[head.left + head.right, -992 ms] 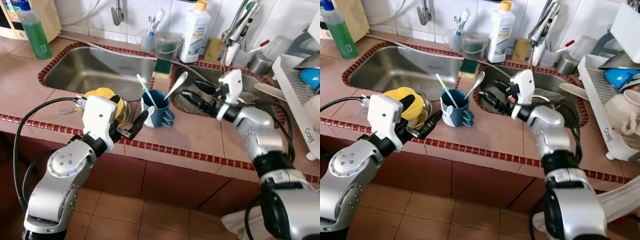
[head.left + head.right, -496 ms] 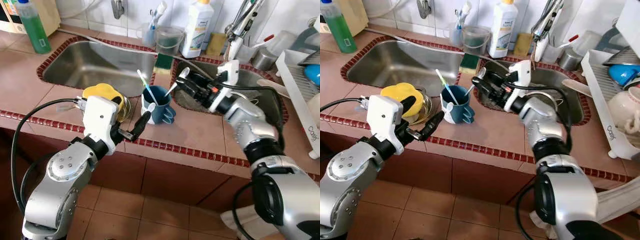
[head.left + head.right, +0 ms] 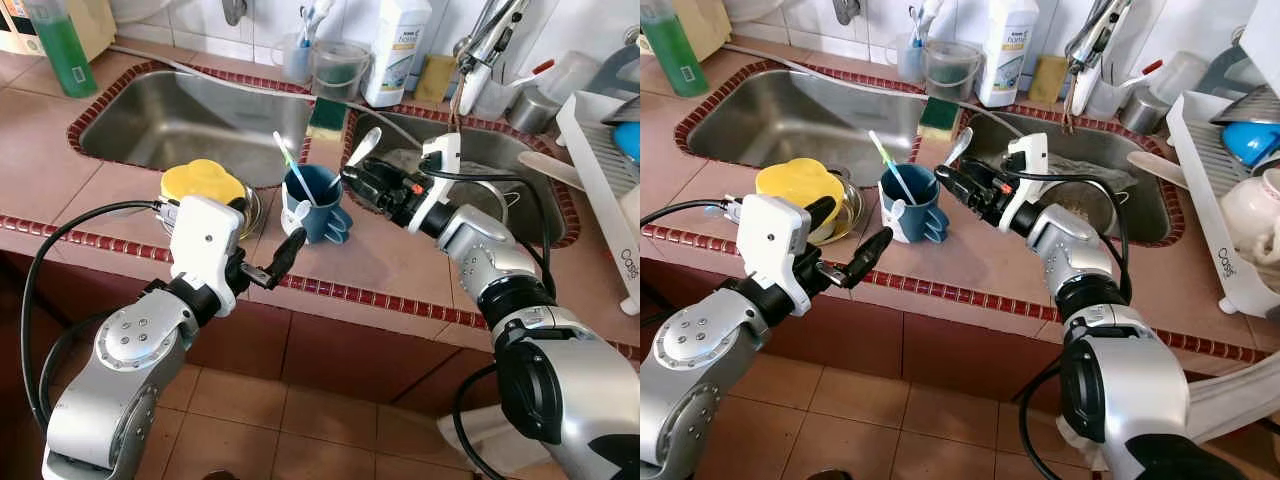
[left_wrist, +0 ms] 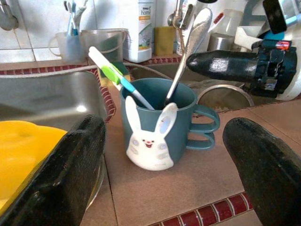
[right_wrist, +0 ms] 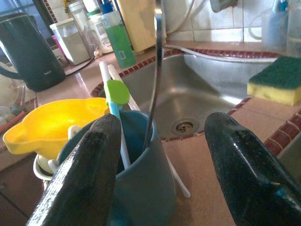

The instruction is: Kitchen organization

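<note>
A teal mug [image 3: 318, 205] with a white bunny face stands on the tiled counter between the two sinks. In it lean a metal spoon [image 3: 360, 152] and a white and green toothbrush [image 3: 290, 165]. My right gripper [image 3: 352, 183] is open just to the right of the mug's rim, its fingers level with the spoon's handle [image 5: 157, 70], which rises between them a little ahead. My left gripper [image 3: 852, 225] is open in front of the mug, near the counter's front edge, with the mug [image 4: 160, 127] between and beyond its fingers.
A yellow plastic bowl [image 3: 203, 183] rests on a metal bowl left of the mug. Steel sinks lie at the left [image 3: 190, 125] and right [image 3: 500, 165]. A green and yellow sponge [image 3: 325, 112], a white bottle [image 3: 395, 50] and a dish rack [image 3: 610, 160] stand behind and to the right.
My right gripper has moved left from over the right sink to the mug's rim and the spoon. The camera has shifted a little; the left gripper holds its place.
</note>
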{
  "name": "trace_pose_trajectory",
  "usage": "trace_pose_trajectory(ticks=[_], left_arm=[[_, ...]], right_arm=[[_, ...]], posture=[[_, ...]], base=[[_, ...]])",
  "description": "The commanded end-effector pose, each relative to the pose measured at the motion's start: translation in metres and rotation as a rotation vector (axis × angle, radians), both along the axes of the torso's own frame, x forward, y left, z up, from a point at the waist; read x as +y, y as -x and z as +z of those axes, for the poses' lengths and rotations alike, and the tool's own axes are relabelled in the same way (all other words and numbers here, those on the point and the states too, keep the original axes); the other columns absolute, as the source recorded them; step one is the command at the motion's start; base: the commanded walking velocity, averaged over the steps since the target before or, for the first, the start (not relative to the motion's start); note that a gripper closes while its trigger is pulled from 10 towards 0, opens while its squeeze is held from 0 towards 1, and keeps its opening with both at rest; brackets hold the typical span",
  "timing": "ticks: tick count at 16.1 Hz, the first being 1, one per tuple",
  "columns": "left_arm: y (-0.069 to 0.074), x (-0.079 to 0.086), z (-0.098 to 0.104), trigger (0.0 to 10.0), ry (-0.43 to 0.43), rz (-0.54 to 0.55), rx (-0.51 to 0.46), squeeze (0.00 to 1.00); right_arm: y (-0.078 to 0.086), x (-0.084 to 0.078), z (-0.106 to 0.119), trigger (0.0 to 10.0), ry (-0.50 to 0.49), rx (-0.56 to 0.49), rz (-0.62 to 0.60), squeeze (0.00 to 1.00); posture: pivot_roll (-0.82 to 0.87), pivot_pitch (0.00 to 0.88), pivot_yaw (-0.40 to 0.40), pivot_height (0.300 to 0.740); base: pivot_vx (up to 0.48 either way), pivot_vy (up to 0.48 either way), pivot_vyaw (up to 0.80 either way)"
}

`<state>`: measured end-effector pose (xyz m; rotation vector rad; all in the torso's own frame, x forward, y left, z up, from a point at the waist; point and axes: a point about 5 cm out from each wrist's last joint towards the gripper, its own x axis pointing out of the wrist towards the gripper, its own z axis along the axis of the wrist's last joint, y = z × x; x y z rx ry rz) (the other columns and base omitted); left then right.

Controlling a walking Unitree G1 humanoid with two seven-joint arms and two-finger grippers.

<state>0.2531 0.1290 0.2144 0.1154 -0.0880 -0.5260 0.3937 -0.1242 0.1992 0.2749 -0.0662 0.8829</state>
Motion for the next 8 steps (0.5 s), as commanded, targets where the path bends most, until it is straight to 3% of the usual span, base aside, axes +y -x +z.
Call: trace_pose_trajectory(ticks=[1, 8], left_arm=[[0.0053, -0.0048, 0.0025, 10.0, 0.009, -0.022, -0.004, 0.00], [0.0085, -0.0054, 0.0038, 10.0, 0.020, -0.020, 0.007, 0.00]], right_arm=[[-0.0009, -0.0011, 0.0048, 10.0, -0.025, -0.007, 0.011, 0.00], [-0.0027, 0.0019, 0.0145, 10.0, -0.045, -0.033, 0.032, 0.00]], posture=[[0.14, 0.175, -0.110, 0.740], [0.15, 0.182, -0.109, 0.740]], base=[[0.000, 0.000, 0.00], [0.000, 0.000, 0.00]])
